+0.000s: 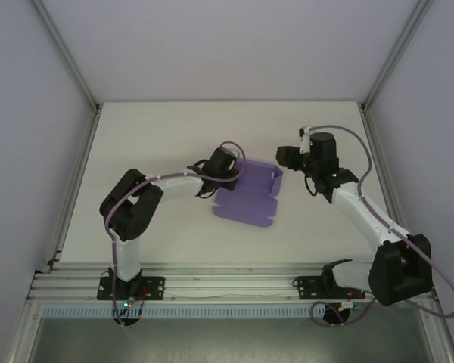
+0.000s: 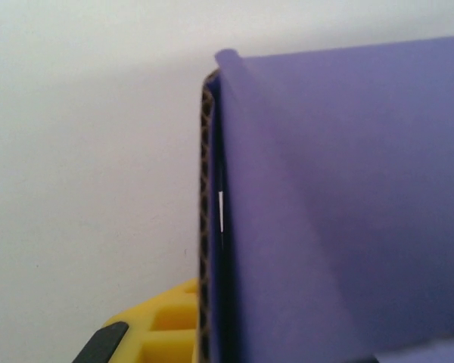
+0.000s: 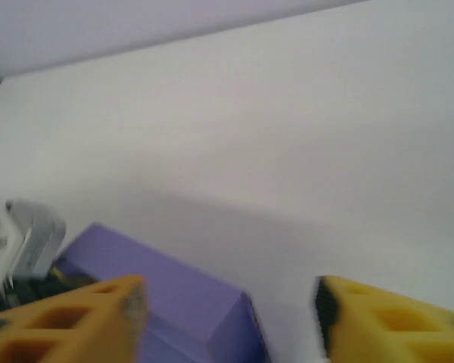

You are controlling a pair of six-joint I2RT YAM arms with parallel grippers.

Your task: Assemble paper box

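**A:** What is the biggest thing there?

**B:** The white table [image 1: 174,136], walled in by pale panels. On it the left arm [image 1: 136,204] bends in from seven o'clock and the right arm [image 1: 363,208] from five o'clock.

**A:** And the paper box?

**B:** The paper box [image 1: 250,198] sits near the middle of the table, between the two arms. It is a violet sheet that lies mostly flat, with a short wall folded up along its three o'clock side.

**A:** Who has hold of it?

**B:** The left gripper [image 1: 228,170] sits at the box's ten o'clock edge, clenched on the card. Its wrist camera looks straight at the card [image 2: 348,189]. The brown fluted edge stands upright, and one yellow finger [image 2: 159,325] is pressed against it at seven o'clock.

**A:** The other claw?

**B:** The right gripper [image 1: 289,157] hangs well above the table, off at the box's two o'clock, and does not touch it. In its own view the gripper [image 3: 227,302] is released. The yellow fingers [image 3: 76,318] stand apart with nothing between them, and a corner of the box [image 3: 174,295] shows low at seven o'clock.
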